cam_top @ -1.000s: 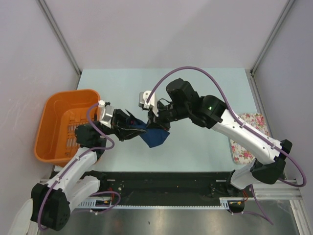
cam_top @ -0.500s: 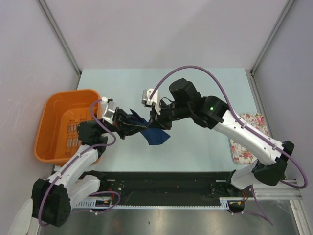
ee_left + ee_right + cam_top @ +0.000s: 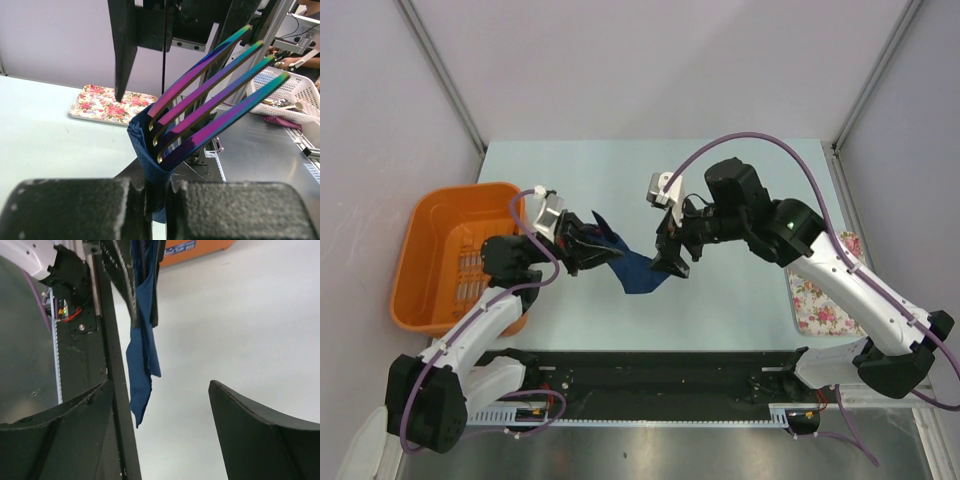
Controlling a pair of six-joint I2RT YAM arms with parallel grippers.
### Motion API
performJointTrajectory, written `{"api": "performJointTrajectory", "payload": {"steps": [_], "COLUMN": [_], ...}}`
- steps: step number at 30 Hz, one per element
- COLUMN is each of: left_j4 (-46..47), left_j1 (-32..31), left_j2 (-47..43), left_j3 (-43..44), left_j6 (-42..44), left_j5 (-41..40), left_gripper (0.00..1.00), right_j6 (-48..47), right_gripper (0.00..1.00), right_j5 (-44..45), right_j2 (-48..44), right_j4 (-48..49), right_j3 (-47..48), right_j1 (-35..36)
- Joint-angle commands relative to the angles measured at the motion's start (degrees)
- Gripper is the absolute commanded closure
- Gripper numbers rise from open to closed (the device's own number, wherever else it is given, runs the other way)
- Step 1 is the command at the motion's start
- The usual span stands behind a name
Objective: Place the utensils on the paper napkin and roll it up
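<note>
The navy paper napkin (image 3: 145, 145) is wrapped around a fork (image 3: 210, 107) with iridescent purple tines that stick up out of the wrap. My left gripper (image 3: 159, 186) is shut on the lower part of this bundle. From above, the left gripper (image 3: 588, 245) holds the bundle over the table, and the napkin's loose end (image 3: 638, 272) hangs down to the right. My right gripper (image 3: 672, 258) is just right of that end, open and holding nothing. In the right wrist view the napkin (image 3: 142, 360) hangs ahead of the right gripper (image 3: 160, 390), apart from its fingers. Other utensils are in a white basket beyond the table.
An orange basket (image 3: 440, 250) stands at the table's left edge beside the left arm. A white floral tray (image 3: 820, 290) lies at the right edge, under the right arm. The pale green table (image 3: 771, 166) stretches behind both grippers.
My right gripper has let go of the napkin, opened wide and drawn back to the right. My left gripper has closed on the napkin bundle and now holds it alone.
</note>
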Motion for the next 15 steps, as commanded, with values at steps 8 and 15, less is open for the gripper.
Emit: {"api": "performJointTrajectory", "payload": {"steps": [8,15], "left_j4": [2.84,3.63], "left_j1": [0.45,0.45], "left_j2": [-0.34,-0.69], "left_j3": [3.28,3.1], "left_j6": [-1.22,-2.27], "left_j5": [-1.32,-1.32], "left_gripper": [1.0,1.0], "right_j6": [-3.06,-4.12], "right_gripper": [0.37,0.9], "right_j5": [-3.25,-3.25], "right_j2": [-0.29,1.38], "right_j4": [-6.58,-6.76], "right_j3": [-2.93,-1.97], "right_j1": [-0.7,-2.1]}}
